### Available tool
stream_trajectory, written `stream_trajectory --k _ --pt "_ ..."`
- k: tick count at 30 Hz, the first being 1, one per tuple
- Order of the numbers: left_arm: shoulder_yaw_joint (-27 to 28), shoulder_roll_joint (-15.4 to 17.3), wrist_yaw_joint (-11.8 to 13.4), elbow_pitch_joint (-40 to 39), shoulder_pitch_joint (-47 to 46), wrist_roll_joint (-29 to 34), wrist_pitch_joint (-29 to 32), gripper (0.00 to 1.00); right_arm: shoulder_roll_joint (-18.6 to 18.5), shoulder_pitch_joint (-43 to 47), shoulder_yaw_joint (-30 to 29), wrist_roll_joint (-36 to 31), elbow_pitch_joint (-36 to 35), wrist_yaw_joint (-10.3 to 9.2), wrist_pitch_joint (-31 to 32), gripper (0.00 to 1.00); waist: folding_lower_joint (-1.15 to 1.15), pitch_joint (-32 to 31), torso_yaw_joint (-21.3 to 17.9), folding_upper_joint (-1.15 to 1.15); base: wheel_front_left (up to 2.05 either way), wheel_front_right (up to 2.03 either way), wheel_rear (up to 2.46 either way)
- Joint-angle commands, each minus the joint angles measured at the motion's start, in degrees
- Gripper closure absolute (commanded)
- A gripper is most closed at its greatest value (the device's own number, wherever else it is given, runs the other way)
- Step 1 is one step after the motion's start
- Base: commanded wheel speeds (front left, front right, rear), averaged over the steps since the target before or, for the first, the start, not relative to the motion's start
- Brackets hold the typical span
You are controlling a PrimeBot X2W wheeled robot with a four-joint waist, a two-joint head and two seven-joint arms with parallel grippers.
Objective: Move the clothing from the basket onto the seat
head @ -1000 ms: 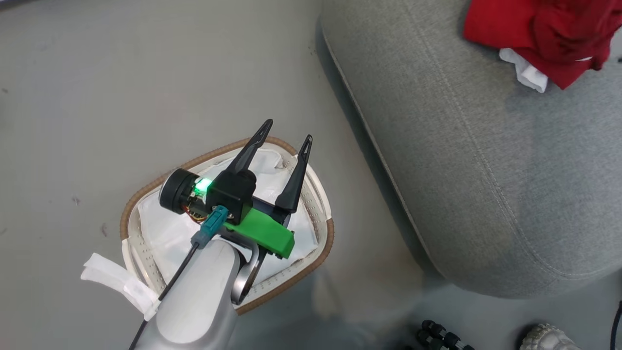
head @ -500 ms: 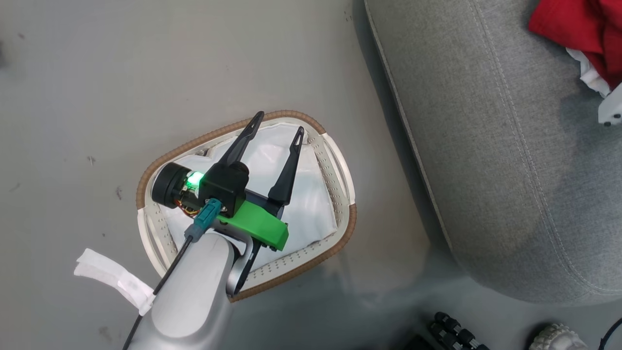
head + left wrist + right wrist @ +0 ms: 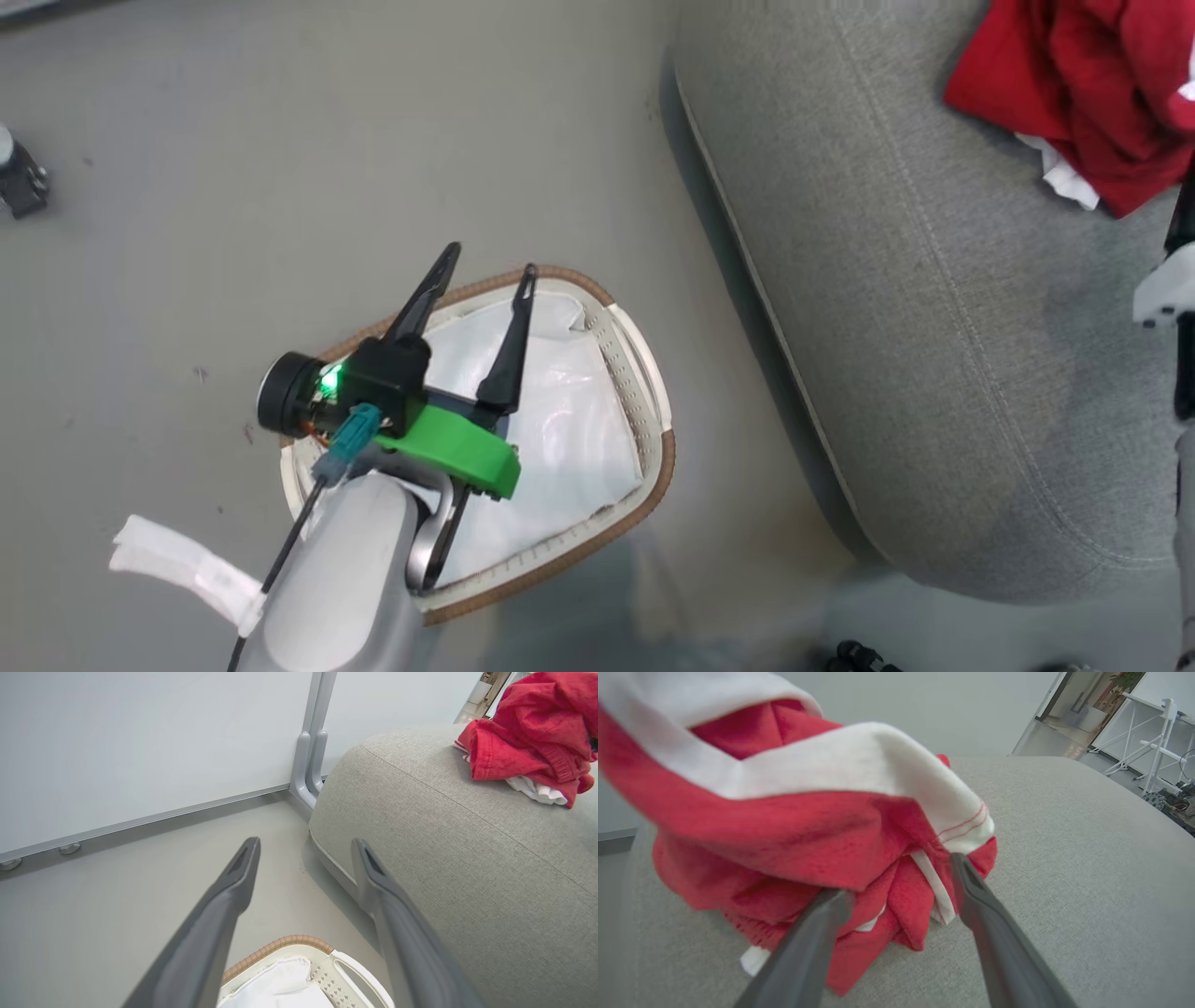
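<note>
right side: your right gripper (image 3: 900, 877) is standing with fingers spread, clamping nothing. the crumpled bright red jersey clothing (image 3: 808, 826), white-trimmed, is lying heaped on the large grey woven seat cushion (image 3: 934, 327), straight ahead and bunching between those tips. your left gripper (image 3: 492, 259) is hovering wide open over the oval white perforated basket (image 3: 667, 455), well apart from it. the right arm is nearer, so backing straight out is looking safest.

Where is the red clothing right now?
The red clothing lies bunched on the grey seat, upper right in the head view, just ahead of the right pincer, away from the basket.
</note>
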Motion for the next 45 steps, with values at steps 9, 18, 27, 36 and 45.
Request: stream_trajectory --k 9,18,27,36,45 --pt "6.7 0.3 1.7 0.7 6.7 0.1 0.0 0.0 3.7 11.1 5.8 2.5 -5.4 -0.08 0.0 0.0 0.0 -9.3 1.3 0.0 0.0 0.0 0.0" --pt "12.4 0.3 4.9 -0.6 9.8 1.2 0.0 0.0 8.0 14.6 16.6 7.1 -10.6 -0.08 0.0 0.0 0.0 -12.1 5.5 0.0 0.0 0.0 0.0" --pt "17.0 0.3 7.9 -1.1 11.9 2.0 0.0 0.0 9.6 15.2 23.8 9.0 -13.3 -0.08 0.0 0.0 0.0 -14.4 9.6 0.0 0.0 0.0 0.0" --pt "18.9 0.2 7.3 -1.5 15.8 0.6 0.0 0.0 9.7 20.2 25.8 11.6 -14.2 -0.08 0.0 0.0 0.0 -18.2 12.9 0.0 0.0 0.0 0.0" --pt "20.0 0.3 6.1 -1.9 20.4 -1.4 0.0 0.0 9.7 26.0 25.6 12.6 -14.4 -0.08 0.0 0.0 0.0 -21.9 14.1 0.0 0.0 0.0 0.0"
